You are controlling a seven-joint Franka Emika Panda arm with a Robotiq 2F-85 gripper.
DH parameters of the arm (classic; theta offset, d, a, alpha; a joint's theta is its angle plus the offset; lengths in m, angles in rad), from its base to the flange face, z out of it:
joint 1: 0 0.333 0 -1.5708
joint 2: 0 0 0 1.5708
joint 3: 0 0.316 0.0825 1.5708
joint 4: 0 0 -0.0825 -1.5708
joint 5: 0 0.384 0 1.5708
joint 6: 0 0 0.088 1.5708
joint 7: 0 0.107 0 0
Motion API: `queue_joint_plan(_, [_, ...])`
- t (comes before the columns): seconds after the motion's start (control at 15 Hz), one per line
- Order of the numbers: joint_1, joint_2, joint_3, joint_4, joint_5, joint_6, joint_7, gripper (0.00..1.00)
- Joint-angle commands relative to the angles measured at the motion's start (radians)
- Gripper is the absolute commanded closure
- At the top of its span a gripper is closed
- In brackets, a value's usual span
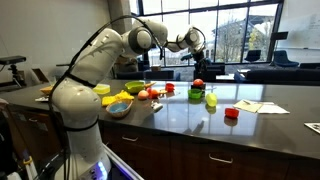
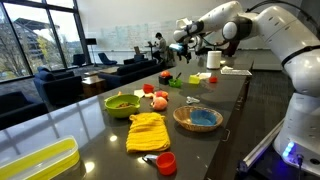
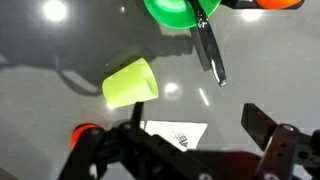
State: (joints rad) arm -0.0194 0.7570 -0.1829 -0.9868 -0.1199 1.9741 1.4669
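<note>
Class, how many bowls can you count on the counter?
3: a green bowl near the yellow cloth, a brown, blue-lined bowl beside that cloth, and a small green bowl near the lime cup. Others may be hidden.

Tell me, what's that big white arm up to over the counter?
The arm's tool hangs open above the dark counter, holding nothing. In the wrist view, right under it, is a lime cup that seems to lie on its side, with a green dish and a metal utensil close by. A yellow cloth lies further along the counter.
</note>
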Motion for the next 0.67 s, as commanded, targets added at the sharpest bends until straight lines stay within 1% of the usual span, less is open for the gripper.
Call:
queue_joint_plan(0.0, [0.002,0.004,0.000,0.006,0.000,0.002,0.002,0.00])
queue_joint_plan(0.13, [0.004,0.007,0.000,0.011,0.000,0.003,0.004,0.00])
queue_joint_plan(0.2, [0.011,0.001,-0.011,-0.008,-0.017,-0.035,0.004,0.00])
queue_joint_plan(0.27, [0.011,-0.008,-0.015,-0.035,-0.023,-0.047,0.010,0.00])
queue_joint_plan(0.33, [0.009,-0.010,-0.013,-0.048,-0.020,-0.020,0.029,0.00])
queue_joint_plan(0.4, [0.011,-0.008,-0.015,-0.053,-0.017,0.031,0.053,0.00])
queue_joint_plan(0.47, [0.014,0.000,-0.019,-0.053,-0.017,0.117,0.090,0.00])
queue_joint_plan(0.53, [0.018,0.010,-0.024,-0.048,-0.025,0.174,0.114,0.00])
queue_joint_plan(0.6, [0.023,0.023,-0.027,-0.026,-0.026,0.193,0.137,0.00])
